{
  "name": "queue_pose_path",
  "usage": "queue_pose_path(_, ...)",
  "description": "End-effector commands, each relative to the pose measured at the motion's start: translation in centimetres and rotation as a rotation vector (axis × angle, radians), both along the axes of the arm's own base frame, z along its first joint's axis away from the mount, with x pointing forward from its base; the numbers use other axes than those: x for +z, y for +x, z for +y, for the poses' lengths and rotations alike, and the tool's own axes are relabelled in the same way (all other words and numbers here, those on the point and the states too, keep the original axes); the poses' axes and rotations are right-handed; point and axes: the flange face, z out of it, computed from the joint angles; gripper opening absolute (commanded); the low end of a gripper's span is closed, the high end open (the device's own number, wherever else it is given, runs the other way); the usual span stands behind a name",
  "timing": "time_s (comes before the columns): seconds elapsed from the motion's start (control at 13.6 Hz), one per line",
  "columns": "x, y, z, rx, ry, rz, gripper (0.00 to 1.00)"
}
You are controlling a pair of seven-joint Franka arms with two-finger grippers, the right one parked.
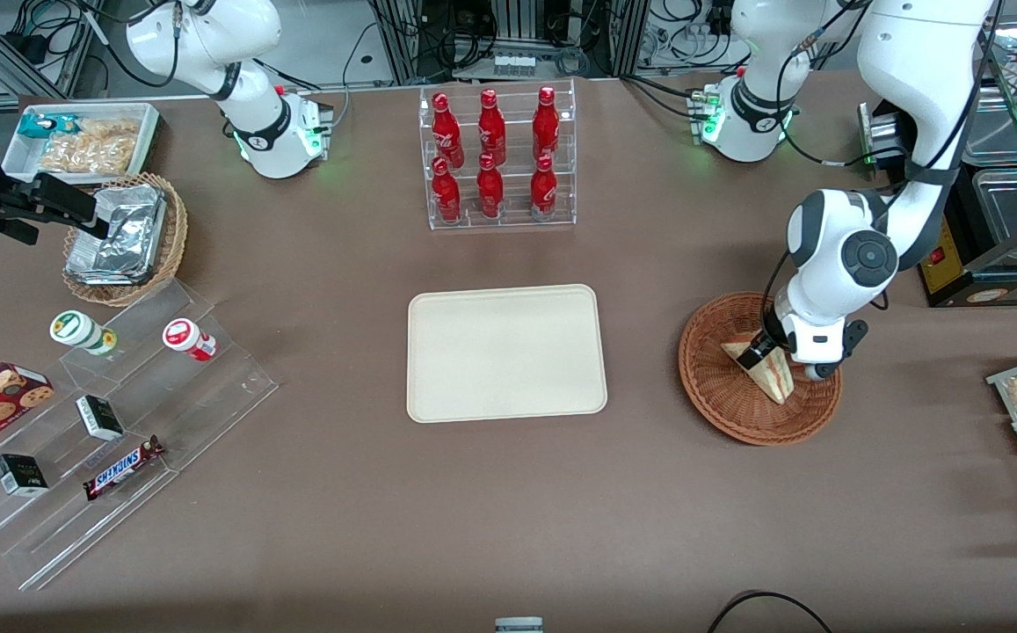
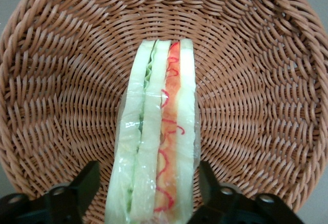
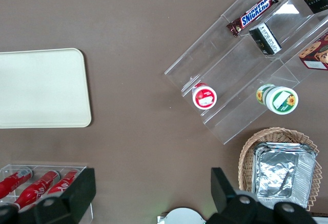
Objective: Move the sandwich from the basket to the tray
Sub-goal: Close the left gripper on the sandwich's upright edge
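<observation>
Pale bread and red, orange and green filling mark the sandwich (image 2: 156, 137), a plastic-wrapped wedge lying inside the reddish-brown wicker basket (image 1: 719, 400) at the working arm's end of the surface (image 1: 385, 527). In the wrist view the cut edge faces the camera, with one finger (image 2: 77, 190) on each outer bread face. The gripper (image 1: 767, 350) is lowered into the basket over the wedge. Its jaws are spread slightly wider than the sandwich, which sits between them; contact with the wrap cannot be confirmed, so the gripper is judged released, not yet clamped.

Procedure for the step in hand, as judged from this position:
- Close evenly on both bread faces, keeping the wedge centred.
- Apply light force only; the bread is soft and the wrap is probably slippery.
- Lift vertically until the wedge clears the basket rim before any sideways travel.

Destination is the cream tray (image 1: 424, 404), unloaded, at the surface centre, well apart from the basket.
</observation>
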Motion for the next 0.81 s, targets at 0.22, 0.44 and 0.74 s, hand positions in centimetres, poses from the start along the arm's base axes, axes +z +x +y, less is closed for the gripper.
queue_pose_path(0.22,2.9,0.6,-0.4,-0.032,0.011,-0.016,0.08)
queue_pose_path(0.44,7.4,2.7,-2.5,-0.161,0.041,0.107,0.08)
queue_pose_path(0.74,10.5,4.0,-9.6,-0.354,0.042,0.139,0.07)
